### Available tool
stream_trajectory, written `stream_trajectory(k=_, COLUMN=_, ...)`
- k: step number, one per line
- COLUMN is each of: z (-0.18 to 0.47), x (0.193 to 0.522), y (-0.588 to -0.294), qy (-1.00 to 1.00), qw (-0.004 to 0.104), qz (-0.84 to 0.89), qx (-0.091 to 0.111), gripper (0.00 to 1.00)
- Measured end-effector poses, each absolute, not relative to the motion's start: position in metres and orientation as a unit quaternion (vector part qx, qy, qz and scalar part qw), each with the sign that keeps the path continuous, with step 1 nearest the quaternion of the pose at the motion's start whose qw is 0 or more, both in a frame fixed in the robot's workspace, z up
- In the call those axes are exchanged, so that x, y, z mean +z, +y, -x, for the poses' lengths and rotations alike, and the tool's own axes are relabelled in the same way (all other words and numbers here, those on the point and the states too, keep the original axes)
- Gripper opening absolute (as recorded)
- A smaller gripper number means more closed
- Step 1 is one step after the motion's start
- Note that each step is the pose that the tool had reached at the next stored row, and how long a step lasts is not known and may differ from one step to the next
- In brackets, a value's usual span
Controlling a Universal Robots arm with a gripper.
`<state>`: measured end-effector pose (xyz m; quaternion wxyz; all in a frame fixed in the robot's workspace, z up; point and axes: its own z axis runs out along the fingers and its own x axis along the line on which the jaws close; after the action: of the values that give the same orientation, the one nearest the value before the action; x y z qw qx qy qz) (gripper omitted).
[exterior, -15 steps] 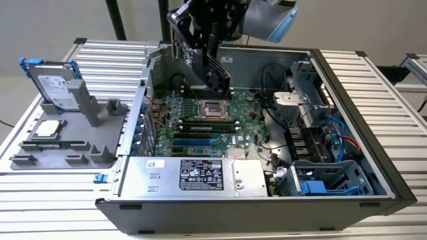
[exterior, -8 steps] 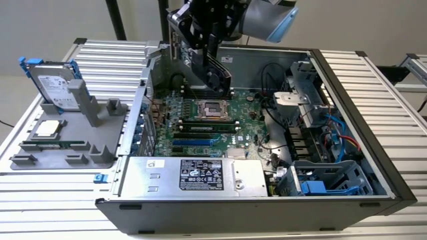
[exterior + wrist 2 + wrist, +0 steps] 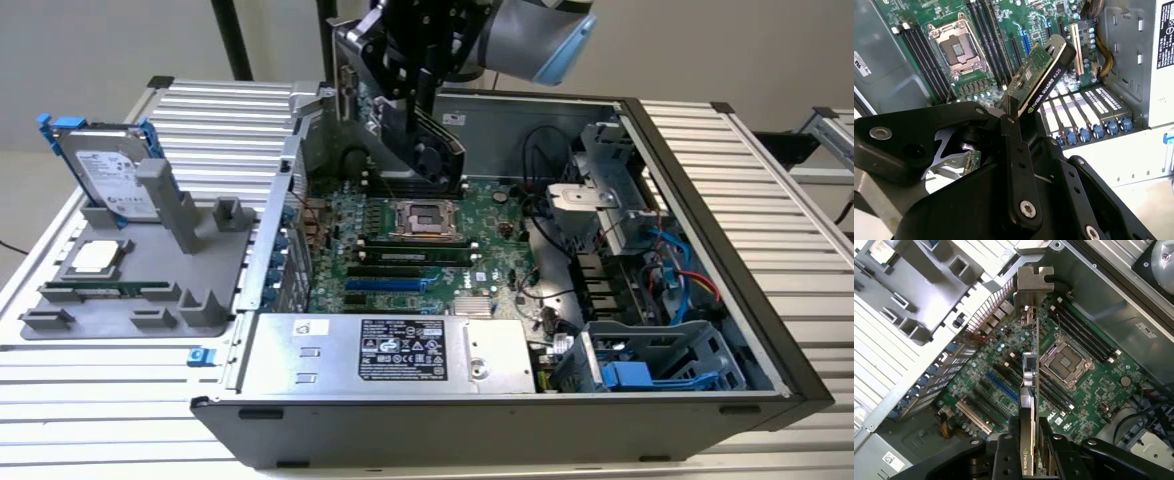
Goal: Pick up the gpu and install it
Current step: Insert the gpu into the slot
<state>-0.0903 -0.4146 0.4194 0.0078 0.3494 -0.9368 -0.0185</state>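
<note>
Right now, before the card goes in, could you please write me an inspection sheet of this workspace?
Surface: slatted metal table, open computer case lying on it.
Job's things: gpu held above the motherboard, tilted, not seated in a slot.
Clutter: grey holder beside the case, with upright hard drive and a processor chip.
Grippers: gripper shut on the gpu.
Cables: red and blue cables inside the case, apart from the gpu.
Surroundings: black poles behind the table.
</note>
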Motion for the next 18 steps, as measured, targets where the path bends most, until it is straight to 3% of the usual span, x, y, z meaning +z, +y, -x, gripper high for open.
stream_trajectory(k=18, z=0.0903, x=0.4194, y=-0.4146, qy=-0.919, qw=0.009, qz=-0.393, qx=-0.018, gripper=0.00)
